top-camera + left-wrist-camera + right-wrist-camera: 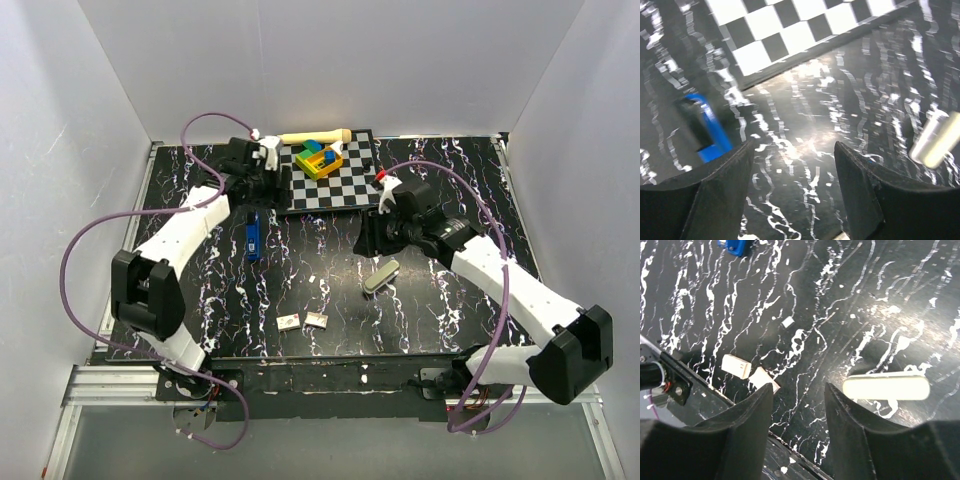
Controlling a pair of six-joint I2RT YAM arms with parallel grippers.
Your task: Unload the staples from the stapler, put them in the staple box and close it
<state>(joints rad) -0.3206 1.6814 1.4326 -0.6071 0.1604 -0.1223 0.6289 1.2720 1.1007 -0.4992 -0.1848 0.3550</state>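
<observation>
Top external showed the stapler (253, 238) lying flat on the table (300, 270) beside my left arm (190, 225); left jaws and right jaws both stood apart, empty. My worry — it lay loose, so an off-centre pinch could skid it away, or a low sweep scatter the small white blocks (290, 321) near the edge.

The stapler (253, 238) is being borne by the table (230, 300) left of centre, just in front of the board (350, 185) at the rear. Toy blocks (320, 158) are being carried on that board. An oblong piece (381, 277) is lying right of the stapler, well apart from it. Two small blocks (290, 322) are being kept near the front edge, between them.
</observation>
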